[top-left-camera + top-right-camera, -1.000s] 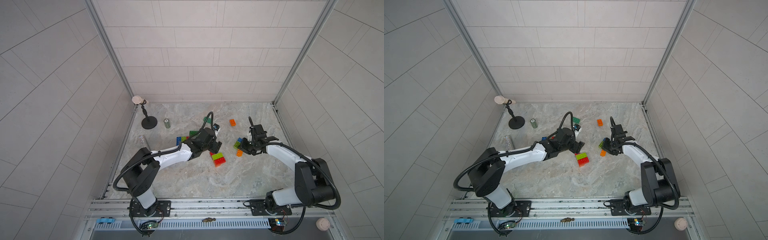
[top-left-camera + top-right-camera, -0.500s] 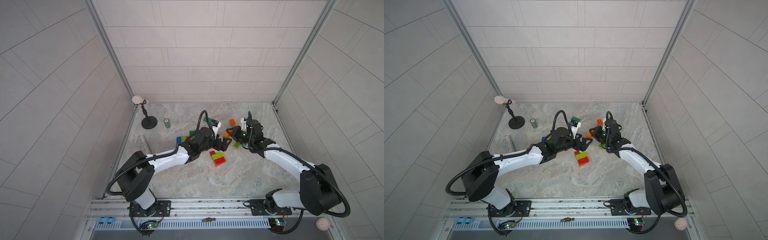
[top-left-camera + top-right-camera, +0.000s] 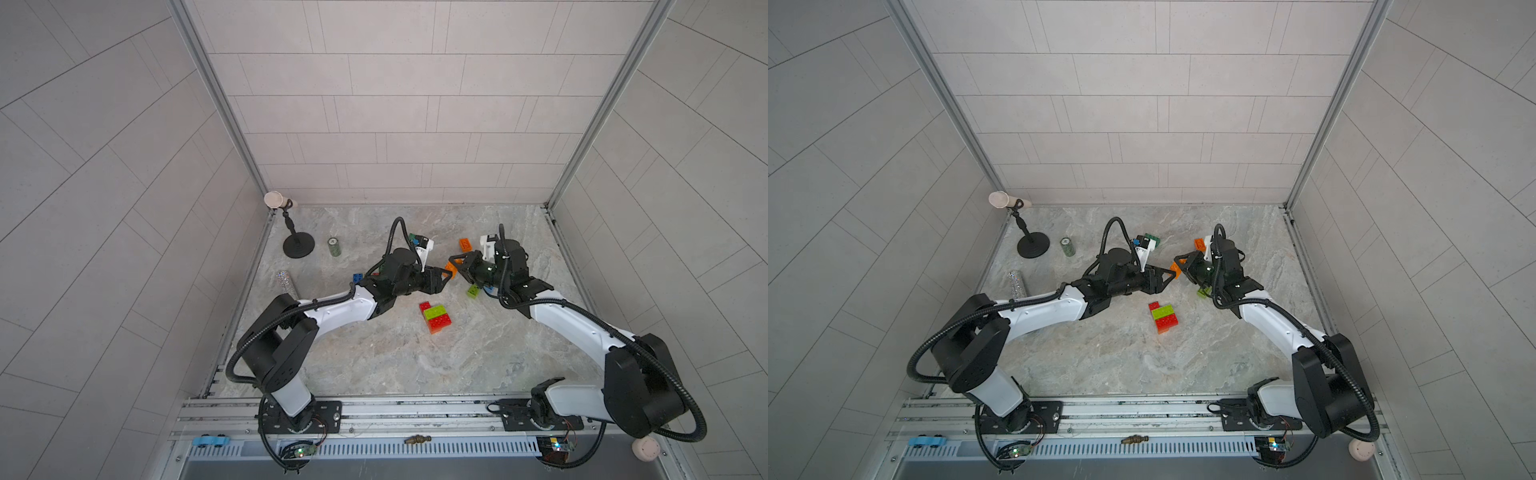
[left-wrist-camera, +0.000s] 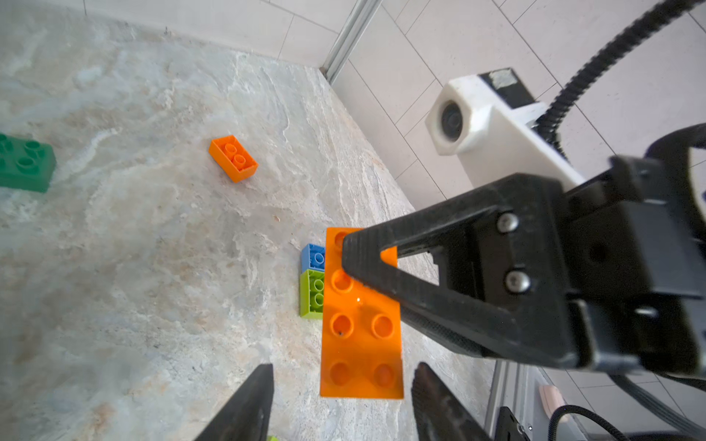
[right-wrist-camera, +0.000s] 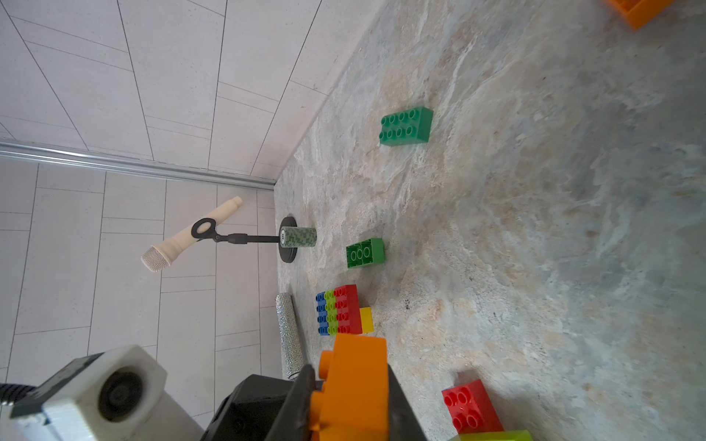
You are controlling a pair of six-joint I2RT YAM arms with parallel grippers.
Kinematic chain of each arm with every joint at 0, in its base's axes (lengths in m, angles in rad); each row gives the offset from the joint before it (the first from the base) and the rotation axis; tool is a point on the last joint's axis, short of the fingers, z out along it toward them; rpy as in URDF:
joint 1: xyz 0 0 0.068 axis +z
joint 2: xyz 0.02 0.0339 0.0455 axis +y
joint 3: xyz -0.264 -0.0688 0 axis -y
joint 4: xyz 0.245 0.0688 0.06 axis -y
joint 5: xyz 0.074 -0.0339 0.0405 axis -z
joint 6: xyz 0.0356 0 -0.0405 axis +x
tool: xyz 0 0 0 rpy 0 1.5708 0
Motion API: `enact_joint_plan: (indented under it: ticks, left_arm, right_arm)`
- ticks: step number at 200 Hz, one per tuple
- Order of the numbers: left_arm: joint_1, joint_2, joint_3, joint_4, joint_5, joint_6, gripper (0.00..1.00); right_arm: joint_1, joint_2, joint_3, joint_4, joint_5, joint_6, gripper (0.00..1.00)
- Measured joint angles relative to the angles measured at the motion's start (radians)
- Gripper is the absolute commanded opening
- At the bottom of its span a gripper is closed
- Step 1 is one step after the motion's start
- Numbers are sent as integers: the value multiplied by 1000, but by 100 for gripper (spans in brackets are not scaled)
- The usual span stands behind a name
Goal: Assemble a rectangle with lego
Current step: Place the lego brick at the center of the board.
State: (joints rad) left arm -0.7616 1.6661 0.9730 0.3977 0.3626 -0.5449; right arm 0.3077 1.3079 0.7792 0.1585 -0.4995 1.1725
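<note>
My right gripper (image 3: 460,266) is shut on an orange lego brick (image 3: 451,268) and holds it above the table. The brick's free end sits between the fingers of my left gripper (image 4: 344,366). That gripper is open, with a gap on each side of the brick (image 4: 361,343). A stack of red, lime and orange bricks (image 3: 435,318) lies on the table below the two grippers. Loose bricks lie around: orange (image 3: 464,244), lime (image 3: 473,291), blue (image 3: 357,277) and two dark green (image 5: 407,126) (image 5: 365,252). A joined blue, lime, red and yellow group (image 5: 340,309) lies by the silver tube.
A microphone on a black stand (image 3: 297,245) is at the back left. A small green can (image 3: 334,247) stands beside it and a glittery silver tube (image 3: 286,282) lies near the left wall. Tiled walls close three sides.
Both arms rose from the table and came together at the middle. The right gripper carried the orange brick to the left gripper, whose jaws opened wide and then narrowed around it.
</note>
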Motion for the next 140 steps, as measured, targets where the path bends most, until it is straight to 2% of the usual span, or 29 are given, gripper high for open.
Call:
enact_joint_plan:
  ticks: [40, 93, 120, 140]
  left_arm:
    - [-1, 19, 2, -1, 27, 3, 56]
    - [-1, 21, 22, -3, 34, 12, 37]
    - [2, 23, 22, -3, 33, 3, 27]
    - [4, 24, 22, -3, 37, 15, 25]
  right_arm:
    - [14, -1, 0, -1, -14, 7, 17]
    - [38, 5, 0, 0, -34, 7, 19]
    - [39, 6, 0, 2, -32, 7, 26]
    - [29, 7, 0, -3, -39, 0, 38]
